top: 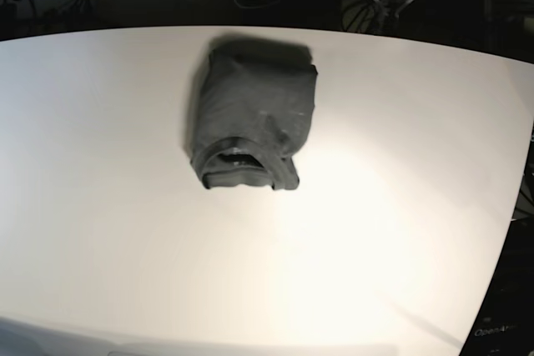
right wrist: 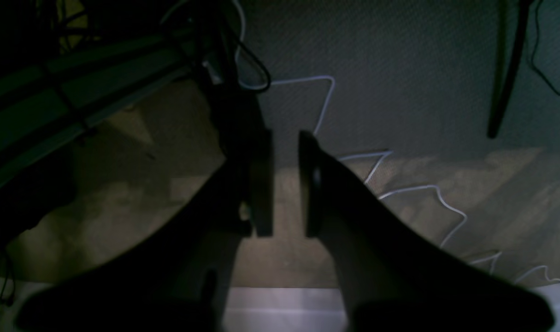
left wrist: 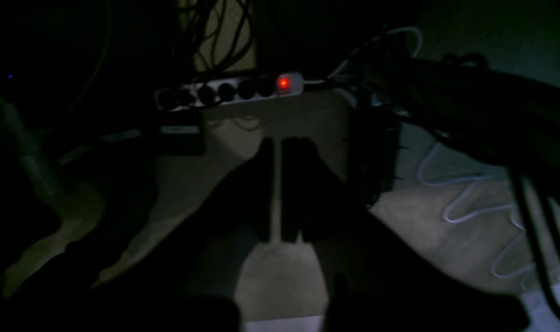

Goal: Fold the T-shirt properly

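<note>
The dark charcoal T-shirt (top: 254, 110) lies folded into a compact rectangle on the white table (top: 400, 164), back of centre, with its ribbed neck toward the front edge. It shows only in the base view. Neither gripper is near it; both are visible at the top of the base view. In the left wrist view my left gripper (left wrist: 276, 145) hangs over the dim floor beyond the table, jaws nearly together, with only a thin slit and nothing held. In the right wrist view my right gripper (right wrist: 285, 138) also hangs over the floor, jaws a little apart and empty.
A power strip (left wrist: 229, 90) with a red lit switch and tangled cables lie on the floor ahead of the left gripper. A white cable (right wrist: 399, 189) snakes across the floor by the right gripper. The table's edge (right wrist: 284, 299) shows below both grippers.
</note>
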### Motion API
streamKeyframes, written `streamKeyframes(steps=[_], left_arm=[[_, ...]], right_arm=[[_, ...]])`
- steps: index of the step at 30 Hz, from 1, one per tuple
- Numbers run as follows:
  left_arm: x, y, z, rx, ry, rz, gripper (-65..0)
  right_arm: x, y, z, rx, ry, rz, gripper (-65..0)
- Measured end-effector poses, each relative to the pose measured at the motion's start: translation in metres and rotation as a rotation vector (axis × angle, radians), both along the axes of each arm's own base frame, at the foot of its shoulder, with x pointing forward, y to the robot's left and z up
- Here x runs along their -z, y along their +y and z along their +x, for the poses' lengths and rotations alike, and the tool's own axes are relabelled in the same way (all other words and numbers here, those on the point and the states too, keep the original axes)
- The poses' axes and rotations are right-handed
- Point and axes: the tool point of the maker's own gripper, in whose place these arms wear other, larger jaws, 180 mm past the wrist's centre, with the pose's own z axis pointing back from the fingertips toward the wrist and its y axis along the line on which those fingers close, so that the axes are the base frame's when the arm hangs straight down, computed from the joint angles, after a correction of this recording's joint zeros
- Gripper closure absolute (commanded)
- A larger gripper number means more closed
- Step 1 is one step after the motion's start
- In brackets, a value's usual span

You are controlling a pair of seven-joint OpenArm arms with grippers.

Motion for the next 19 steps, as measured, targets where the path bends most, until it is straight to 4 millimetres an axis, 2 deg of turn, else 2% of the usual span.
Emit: streamKeyframes(steps=[6,11,16,19], left_arm=[[0.001,-0.012,-0.001,0.006,0.002,-0.02,-3.6],[0.001,-0.012,0.0,0.007,-0.001,-0.021,-3.6],[0.001,-0.012,0.001,0.006,-0.002,-0.02,-3.6],[0.001,-0.013,0.0,0.006,-0.001,-0.022,-3.6]], right_arm=[[0.0,0.0,-0.004,0.0,0.007,0.001,-10.3],[-0.001,-0.003,-0.011,-0.001,0.016,-0.004,-10.3],[-0.004,-0.025,-0.011,-0.007,0.018,-0.04,-10.2],[-0.004,-0.03,-0.008,-0.009,0.008,-0.049,-10.2]])
